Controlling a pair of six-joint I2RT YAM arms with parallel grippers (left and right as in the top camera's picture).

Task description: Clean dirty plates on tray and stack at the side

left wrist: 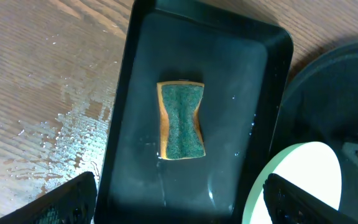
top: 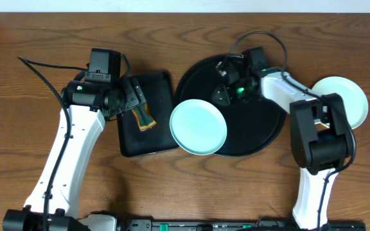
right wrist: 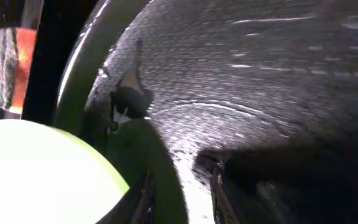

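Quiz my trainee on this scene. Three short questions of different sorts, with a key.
1. True or false: the left gripper holds the sponge.
2. Which gripper is over the round tray?
3. The sponge lies on: A the small tray; B the round tray; C the table.
Key: 1 false, it is open above the sponge; 2 the right gripper; 3 A.
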